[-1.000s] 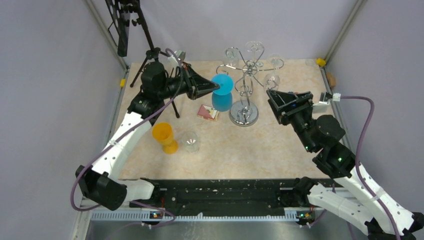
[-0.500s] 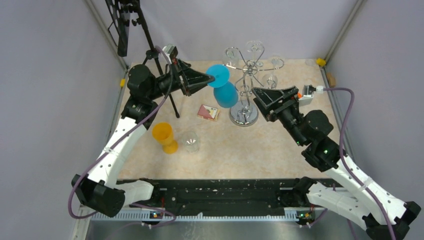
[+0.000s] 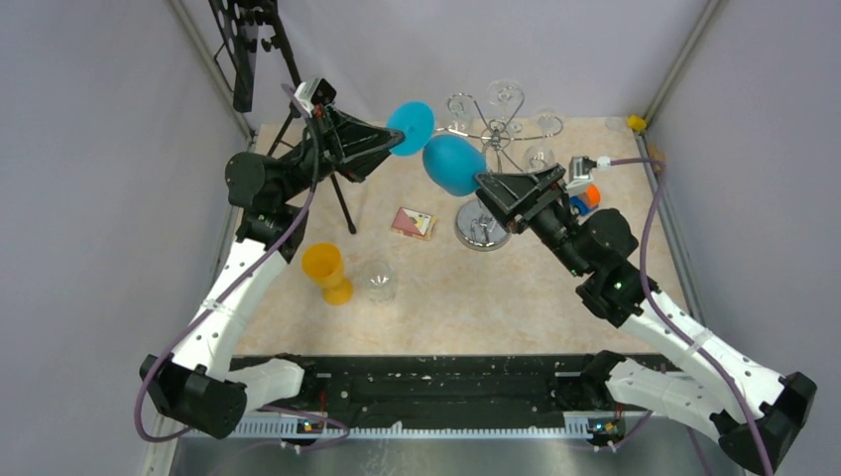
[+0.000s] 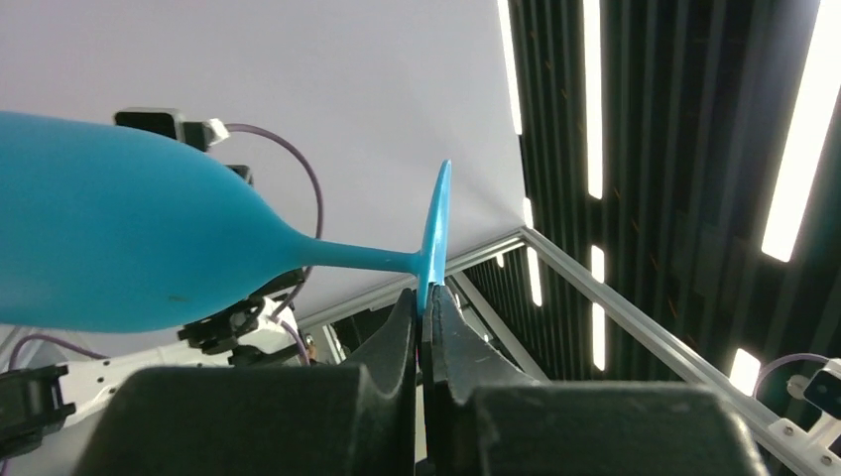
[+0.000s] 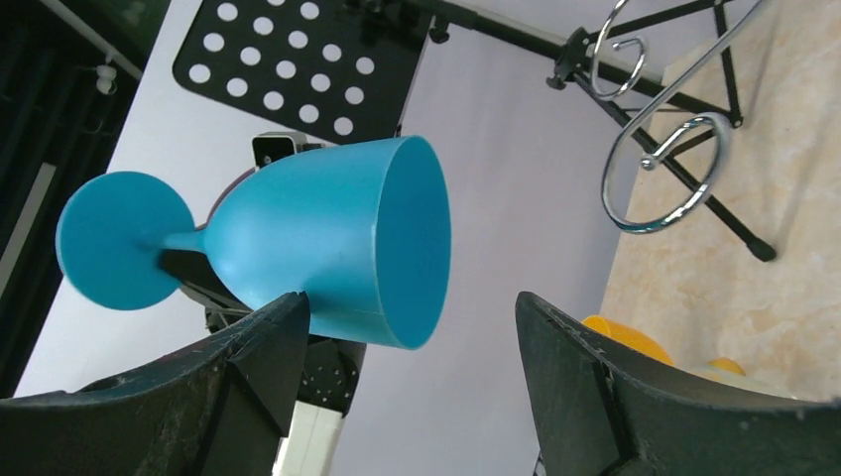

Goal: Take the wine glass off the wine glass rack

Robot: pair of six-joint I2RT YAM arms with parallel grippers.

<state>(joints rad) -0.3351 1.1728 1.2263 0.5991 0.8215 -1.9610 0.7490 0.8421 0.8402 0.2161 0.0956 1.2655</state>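
Blue wine glass [image 3: 441, 149] raised, tipped sideways, right fingers [image 5: 248, 367] swung in beside bowl, spread wider

Plain grey-lilac walls [image 3: 89, 198] enclose the beige marbled table [image 3: 476, 302]; long white ceiling strip lights [image 4: 798, 139] glow overhead.

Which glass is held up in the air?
The blue glass, its foot pinched by the left gripper. The yellow glass and a clear glass stand on the table; more clear glasses hang on the rack.

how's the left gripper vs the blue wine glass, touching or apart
Touching. Left wrist view shows the left gripper pinching the blue wine glass by its foot's edge.
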